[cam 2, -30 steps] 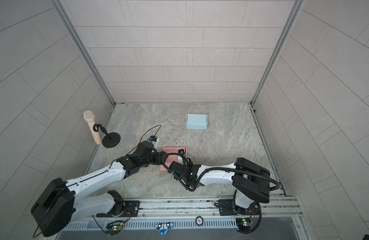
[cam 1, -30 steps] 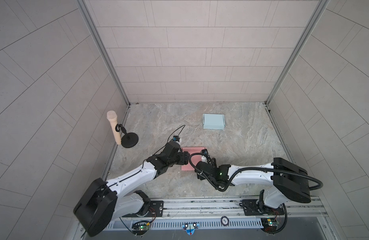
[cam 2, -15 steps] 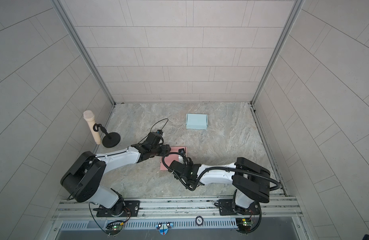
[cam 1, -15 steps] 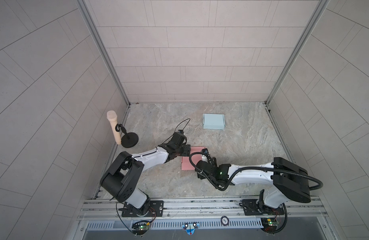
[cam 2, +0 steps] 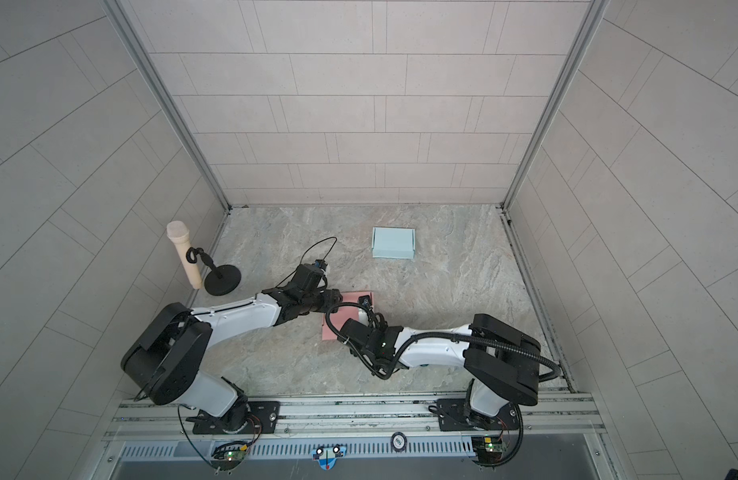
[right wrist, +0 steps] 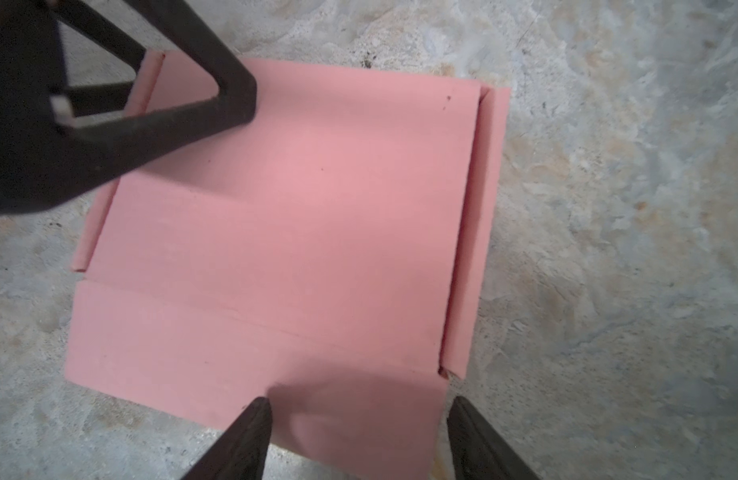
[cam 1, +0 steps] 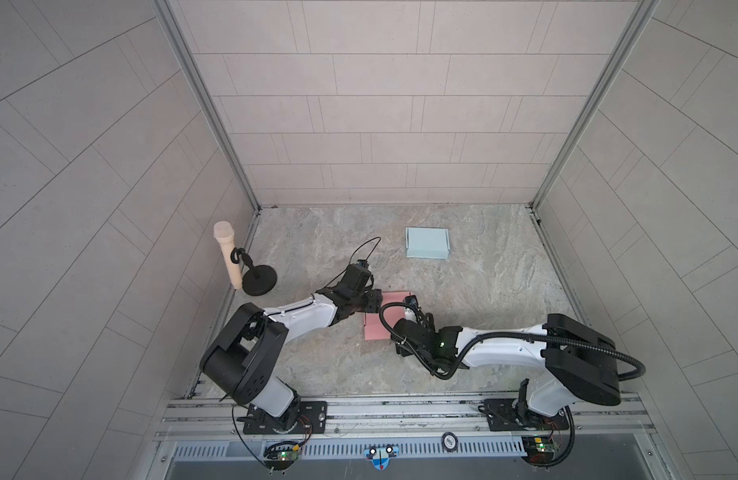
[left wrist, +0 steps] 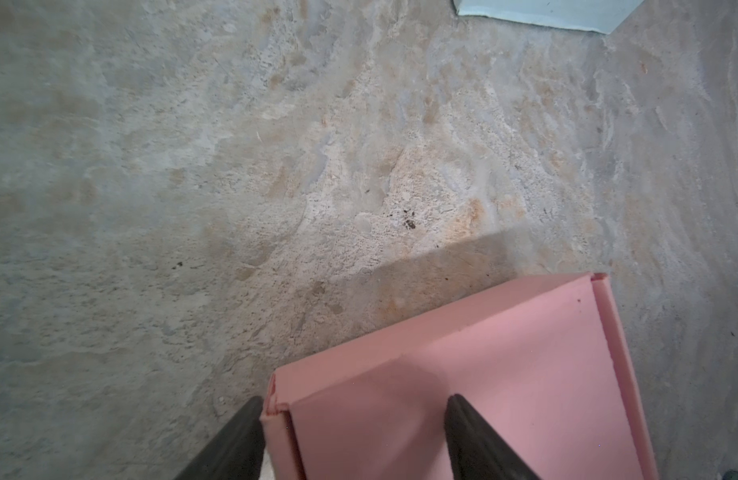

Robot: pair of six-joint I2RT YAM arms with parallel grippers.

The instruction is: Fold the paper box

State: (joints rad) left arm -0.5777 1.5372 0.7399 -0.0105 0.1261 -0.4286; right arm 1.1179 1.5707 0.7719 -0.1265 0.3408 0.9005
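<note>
Pink paper box (right wrist: 284, 216) lies mostly flat on the stone-patterned table (cam 1: 483, 291), creased, narrow side flaps slightly raised. Left gripper (left wrist: 354, 401), jaws wide, straddles one corner; right gripper (right wrist: 360, 401), jaws wide, hangs over another edge; neither grips it.

The mottled stone tabletop (cam 1: 483, 291) carries 3 things. A flat pink paper box (cam 1: 375, 328) lies right at the fingers of the left gripper (left wrist: 353, 419) and right gripper (right wrist: 359, 415). A pale blue box (cam 1: 427, 243) lies well beyond them, and a black stand base (cam 1: 258, 281) sits well apart.
</note>
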